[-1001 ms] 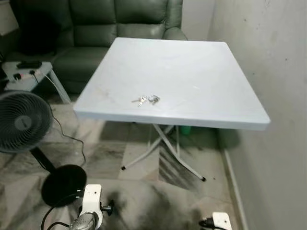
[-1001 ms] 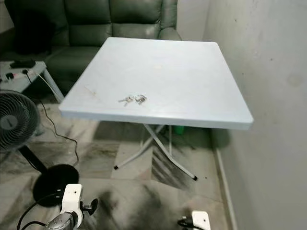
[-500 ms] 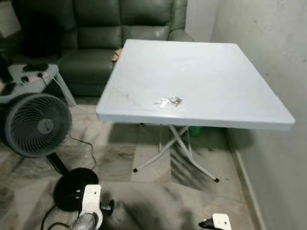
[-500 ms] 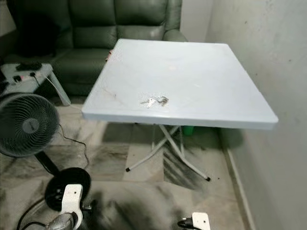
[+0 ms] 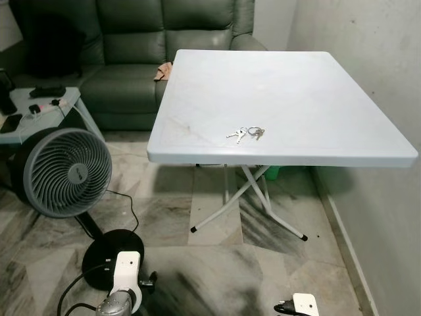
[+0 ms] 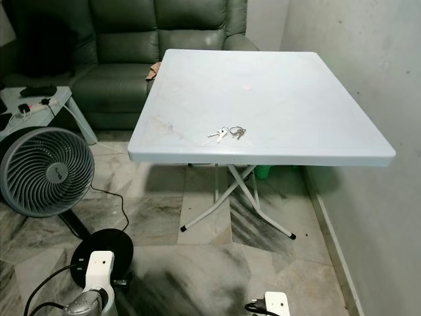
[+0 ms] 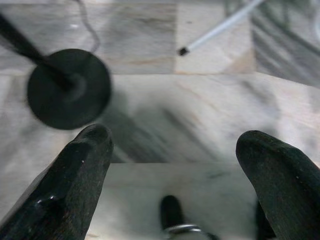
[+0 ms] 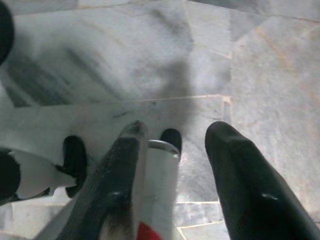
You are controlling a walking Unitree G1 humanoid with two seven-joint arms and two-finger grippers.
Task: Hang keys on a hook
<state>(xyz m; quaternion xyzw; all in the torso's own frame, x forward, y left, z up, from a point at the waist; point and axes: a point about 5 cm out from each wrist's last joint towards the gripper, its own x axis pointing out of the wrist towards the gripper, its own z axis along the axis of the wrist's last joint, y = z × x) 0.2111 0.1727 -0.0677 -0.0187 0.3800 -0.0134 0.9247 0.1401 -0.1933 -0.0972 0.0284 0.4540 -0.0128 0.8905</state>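
The small bunch of silver keys on a ring [image 5: 247,133] lay near the front edge of the pale blue square plastic tabletop [image 5: 316,99], presumably for easy reach, while the left tool [image 7: 175,165] hung low with fingers wide and empty and the right tool [image 8: 175,150] seemed parted too.

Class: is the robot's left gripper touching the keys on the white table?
Apart. The left eye view shows the keys on the table, left gripper down over the floor.
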